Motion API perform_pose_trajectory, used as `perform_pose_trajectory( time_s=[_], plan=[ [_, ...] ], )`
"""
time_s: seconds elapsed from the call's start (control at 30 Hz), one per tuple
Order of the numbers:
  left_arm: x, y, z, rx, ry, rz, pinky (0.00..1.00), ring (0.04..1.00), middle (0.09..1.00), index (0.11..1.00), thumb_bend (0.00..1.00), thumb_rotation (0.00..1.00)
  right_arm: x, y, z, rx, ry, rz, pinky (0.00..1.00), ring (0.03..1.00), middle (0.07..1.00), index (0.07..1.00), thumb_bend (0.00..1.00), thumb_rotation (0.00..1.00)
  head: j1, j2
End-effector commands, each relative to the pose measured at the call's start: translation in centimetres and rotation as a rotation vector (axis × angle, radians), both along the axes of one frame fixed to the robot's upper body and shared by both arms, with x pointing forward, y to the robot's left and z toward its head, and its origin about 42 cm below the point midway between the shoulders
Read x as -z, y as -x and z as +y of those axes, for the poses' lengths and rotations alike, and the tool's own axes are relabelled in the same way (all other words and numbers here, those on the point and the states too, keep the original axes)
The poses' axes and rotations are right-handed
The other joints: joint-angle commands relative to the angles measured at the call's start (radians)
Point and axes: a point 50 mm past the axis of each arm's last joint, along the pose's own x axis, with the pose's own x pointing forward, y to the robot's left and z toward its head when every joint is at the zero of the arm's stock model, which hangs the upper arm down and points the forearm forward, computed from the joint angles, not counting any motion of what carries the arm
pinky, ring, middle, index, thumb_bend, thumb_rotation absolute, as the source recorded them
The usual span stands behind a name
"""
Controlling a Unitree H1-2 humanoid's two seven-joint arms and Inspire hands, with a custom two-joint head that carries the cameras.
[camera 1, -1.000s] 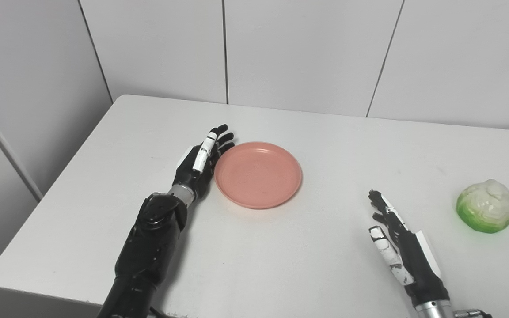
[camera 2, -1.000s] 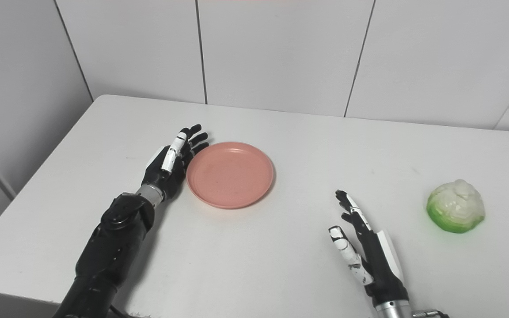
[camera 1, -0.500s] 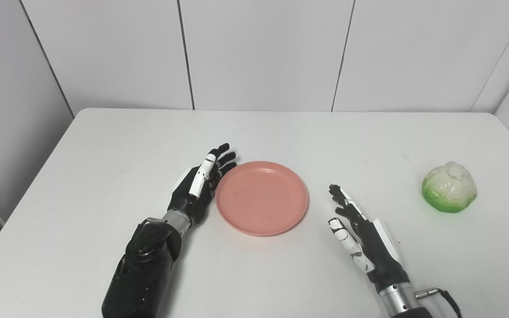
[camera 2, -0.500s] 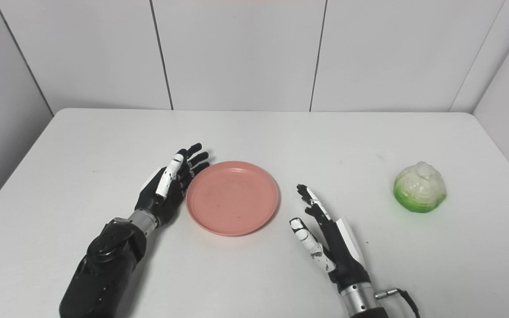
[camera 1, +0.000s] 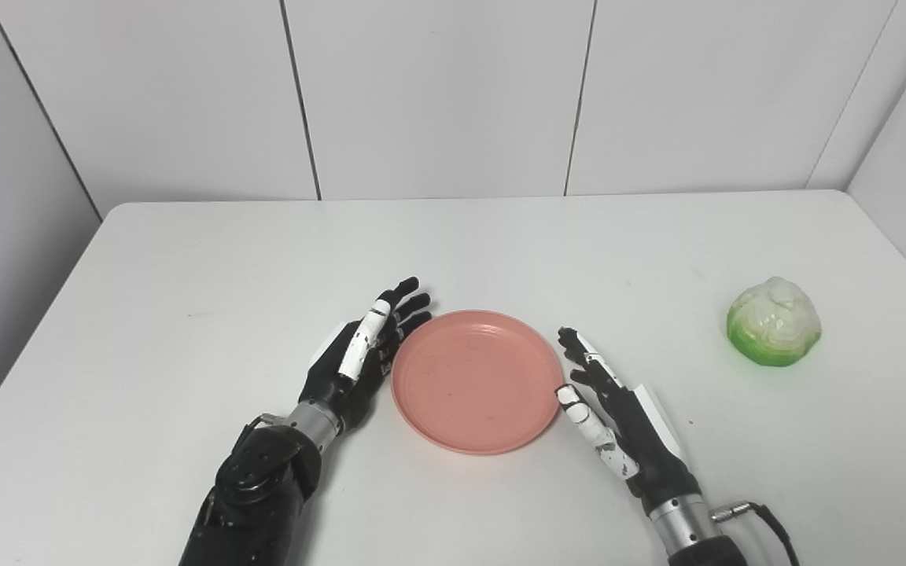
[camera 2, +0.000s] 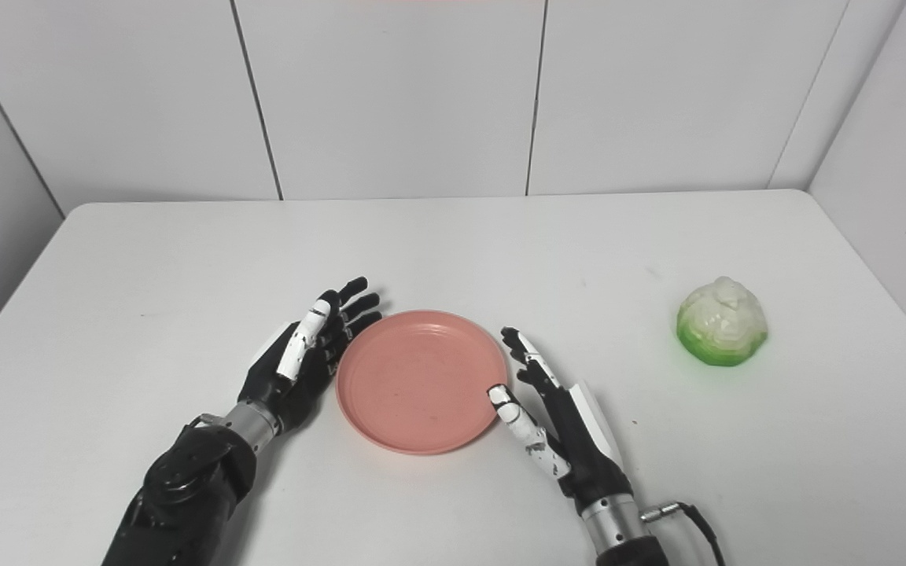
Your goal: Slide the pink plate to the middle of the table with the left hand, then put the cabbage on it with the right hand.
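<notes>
Moved: left hand had slid pink plate [camera 1: 476, 380] right, up beside right hand.
Cabbage [camera 1: 773, 332]: far right on table [camera 1: 185, 275], well apart.
Left hand [camera 1: 359, 358]: fingers spread, empty, against plate's left rim.
Right hand: open, empty.

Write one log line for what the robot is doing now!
left robot hand: open, beside pink plate | right robot hand: open, by plate | cabbage: untouched, on table
</notes>
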Motion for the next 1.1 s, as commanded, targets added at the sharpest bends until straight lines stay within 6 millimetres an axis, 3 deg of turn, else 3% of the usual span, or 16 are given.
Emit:
perform_pose_trajectory(
  time_s=[0.0,0.43,0.67,0.8,0.83,1.07],
  plan=[
    [-0.2,-0.2,-0.2,0.026,-0.007,-0.003,0.94,0.932,0.941,0.932,0.41,1.0,-1.1,-0.1,0.4,0.018,-0.019,-0.041,0.89,0.928,0.935,0.936,0.3,1.0,-0.002,0.002],
    [0.6,0.0,0.6,-0.008,0.001,0.005,0.95,0.941,0.949,0.941,0.41,1.0,-4.2,-0.4,-1.0,0.097,-0.018,-0.134,0.85,0.922,0.923,0.926,0.39,1.0,-0.072,0.002],
    [1.3,0.0,1.5,-0.031,-0.006,-0.009,0.94,0.934,0.943,0.934,0.42,1.0,-5.9,-0.9,-1.8,0.129,-0.007,-0.201,0.84,0.896,0.9,0.902,0.39,1.0,-0.118,-0.005],
    [1.7,-0.1,1.8,-0.042,0.001,-0.015,0.93,0.929,0.941,0.935,0.43,1.0,-7.8,-1.3,-2.4,0.164,0.064,-0.244,0.81,0.874,0.887,0.889,0.52,1.0,-0.124,-0.007],
    [2.0,-0.1,2.0,-0.042,0.001,-0.015,0.93,0.925,0.938,0.931,0.43,1.0,-8.2,-1.5,-2.6,0.17,0.085,-0.261,0.78,0.867,0.882,0.885,0.56,1.0,-0.161,-0.018],
    [3.0,-0.2,2.6,-0.035,-0.014,-0.011,0.92,0.919,0.929,0.92,0.46,1.0,-10.8,-2.3,-3.3,0.234,0.193,-0.34,0.79,0.853,0.875,0.877,0.68,1.0,-0.215,-0.035]
  ],
)
